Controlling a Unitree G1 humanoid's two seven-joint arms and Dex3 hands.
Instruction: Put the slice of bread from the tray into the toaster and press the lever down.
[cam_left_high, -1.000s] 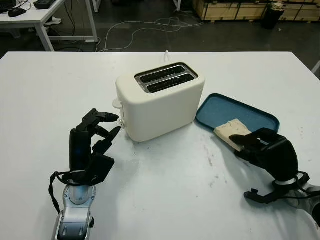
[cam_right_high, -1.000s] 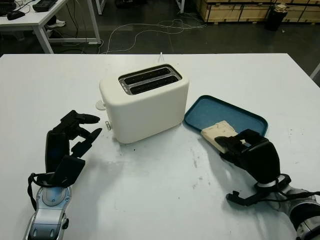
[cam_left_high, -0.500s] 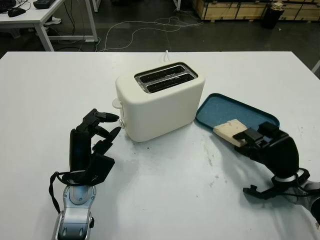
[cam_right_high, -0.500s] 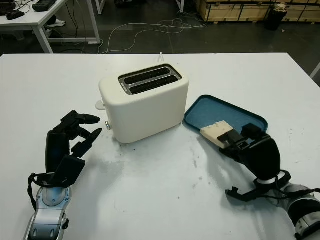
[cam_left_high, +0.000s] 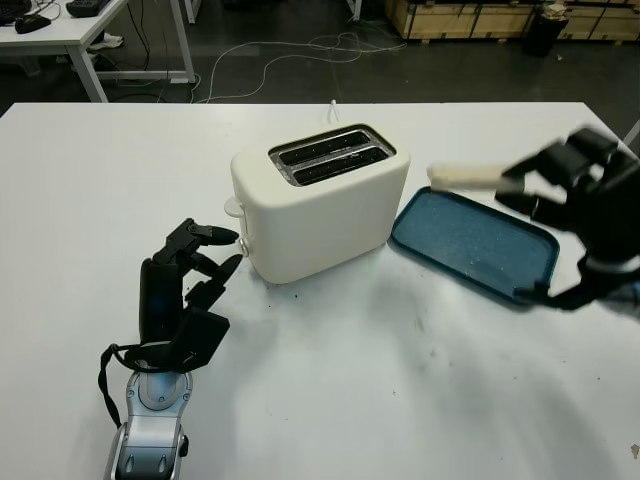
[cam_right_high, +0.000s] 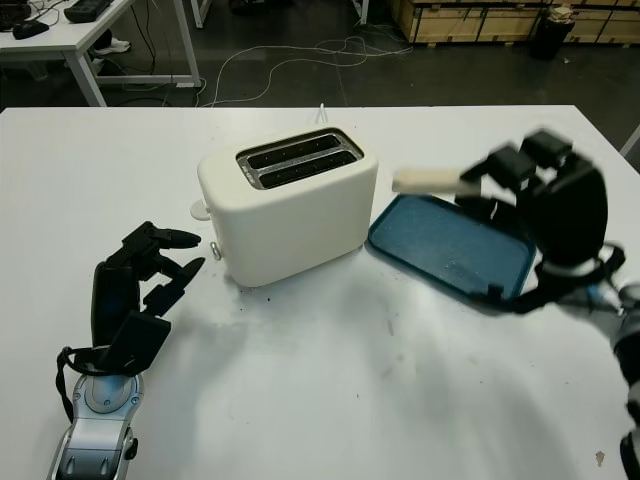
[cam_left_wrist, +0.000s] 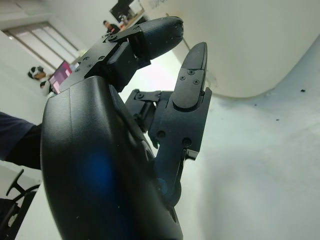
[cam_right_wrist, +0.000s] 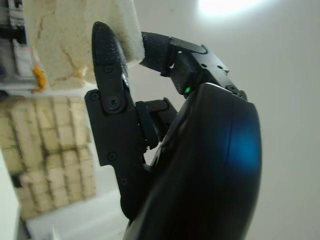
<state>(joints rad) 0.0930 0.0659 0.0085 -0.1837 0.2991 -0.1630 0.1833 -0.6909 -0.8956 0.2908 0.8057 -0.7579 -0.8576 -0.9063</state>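
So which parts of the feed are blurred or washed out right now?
In the left eye view the right hand and the bread slice it holds above the tray are motion-smeared, while the toaster and left hand are sharp. The right wrist view has a bright glare patch behind the hand.

A lab or workshop floor here, not a kitchen. The broad white work surface (cam_left_high: 330, 400) sits on bare dark grey concrete floor (cam_left_high: 300, 70), with loose white cables (cam_left_high: 290, 55) snaking across it. Far left, a white metal-legged desk (cam_left_high: 90, 40) carries black devices (cam_left_high: 35, 22). Along the back, pale wooden crates (cam_left_high: 460, 18) are stacked, a dark bin (cam_left_high: 545, 30) beside them. In the left wrist view, a lit monitor (cam_left_wrist: 62, 75) glows in the background.
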